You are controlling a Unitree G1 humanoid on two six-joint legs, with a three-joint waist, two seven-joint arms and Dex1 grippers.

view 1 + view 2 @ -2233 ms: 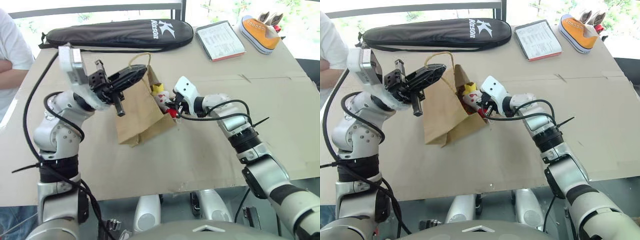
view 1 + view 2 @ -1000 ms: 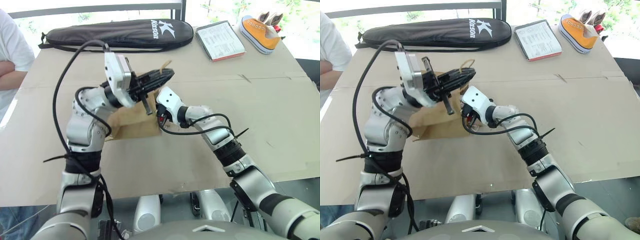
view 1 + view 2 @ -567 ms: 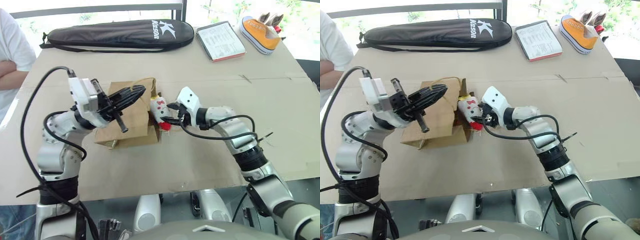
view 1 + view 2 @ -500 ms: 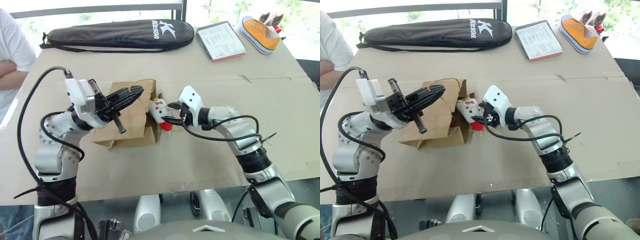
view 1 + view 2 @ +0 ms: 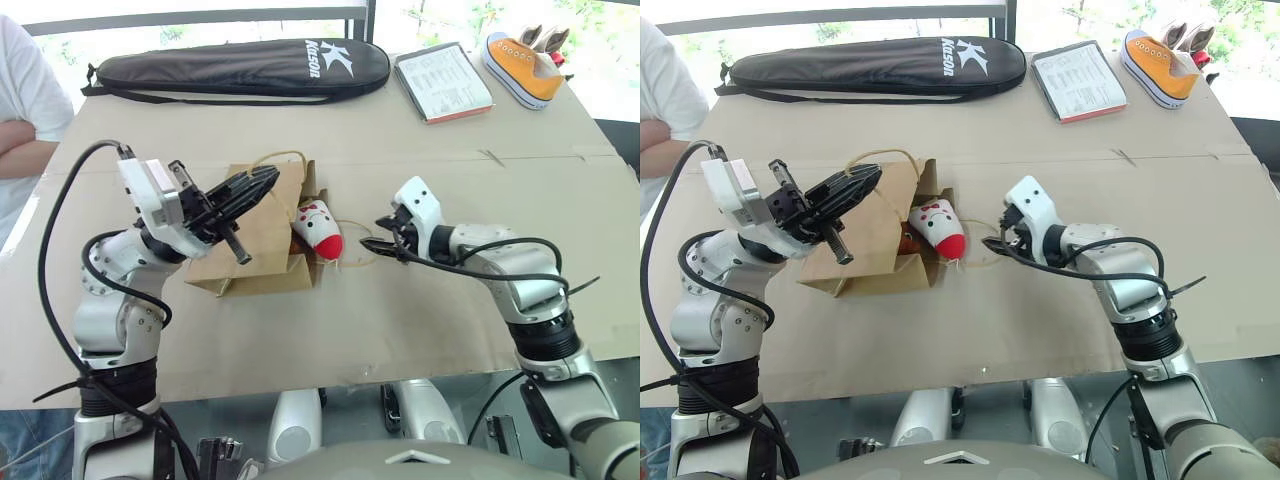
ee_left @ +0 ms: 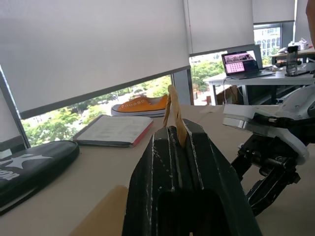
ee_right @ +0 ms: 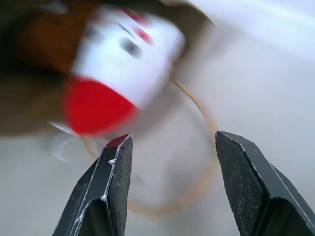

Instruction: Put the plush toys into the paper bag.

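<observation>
A: Brown kraft paper is what is seen first in the left eye view: the paper bag (image 5: 262, 240) is lying on its side on the surface (image 5: 420, 330), mouth turned toward the right arm. One twisted handle is pinched in the fully closed jaws of the left gripper (image 5: 262, 183), so the mouth is held up. How far is the task judged to be?

B: Not finished. The white plush toy (image 5: 318, 229), with its red lower part, is lying at the bag's mouth, half out on the surface. The right gripper (image 5: 384, 246) is standing just beside it, jaws parted and nothing held. A push further in is judged to be still needed.

A: And the right eye view?

B: The same layout is shown. Something orange-brown (image 5: 906, 239) is glimpsed inside the mouth behind the white toy; whether that is the second toy cannot be told.

A: The wrist views?

B: In the left wrist view a strip of paper handle (image 6: 174, 113) is seen clamped between the closed fingers. In the right wrist view the white toy and the bag's loose second handle (image 7: 199, 162) are seen beyond the spread fingers.

A: Counts?

B: One bag, two handles, one toy plainly counted, a second only suspected.
</observation>
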